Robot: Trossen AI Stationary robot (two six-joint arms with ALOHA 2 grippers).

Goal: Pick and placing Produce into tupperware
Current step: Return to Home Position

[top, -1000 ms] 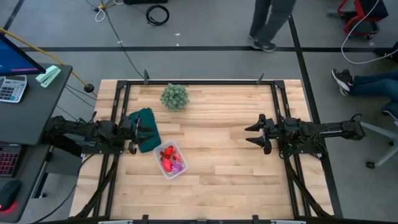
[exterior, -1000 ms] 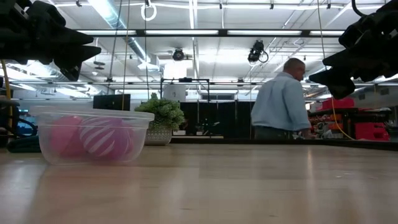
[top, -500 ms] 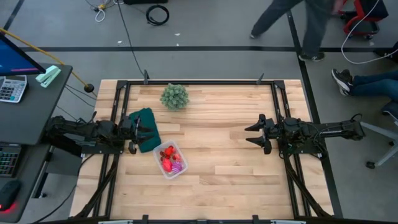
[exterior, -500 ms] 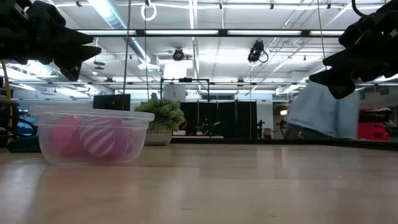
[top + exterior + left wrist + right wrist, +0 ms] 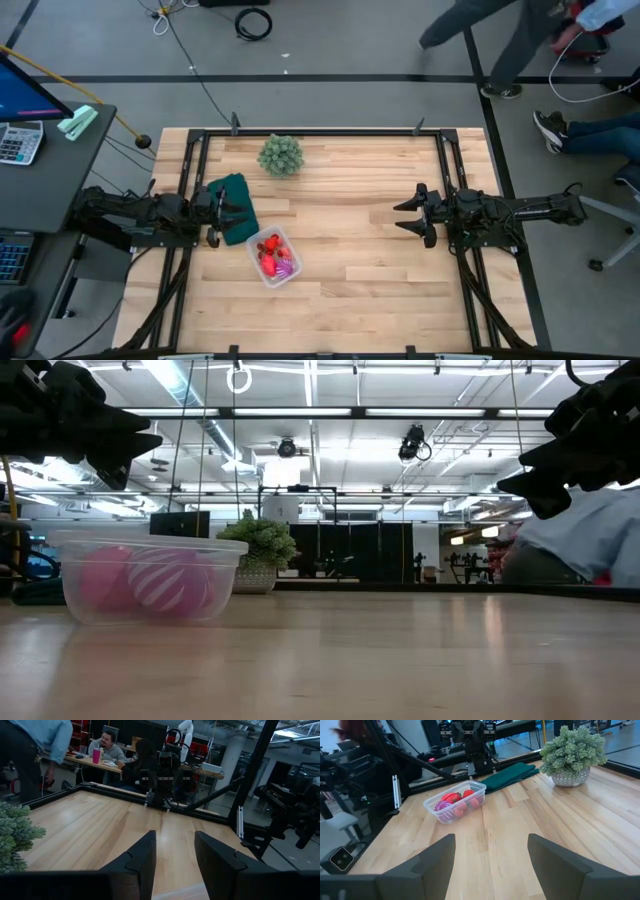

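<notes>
Left gripper (image 5: 228,212) and right gripper (image 5: 405,213) hang spread, empty; produce (image 5: 270,258) sits in tupperware (image 5: 283,238) beside the left, so the task looks done.

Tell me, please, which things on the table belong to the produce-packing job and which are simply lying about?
Belong to the job:
- the tupperware
- the produce, lying inside the tupperware

Just lying about:
- the potted plant
- the dark green cloth, near the tupperware

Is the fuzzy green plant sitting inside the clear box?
No, the plant stands by itself, well apart from the clear box, which holds only red and purple toy produce.
</notes>
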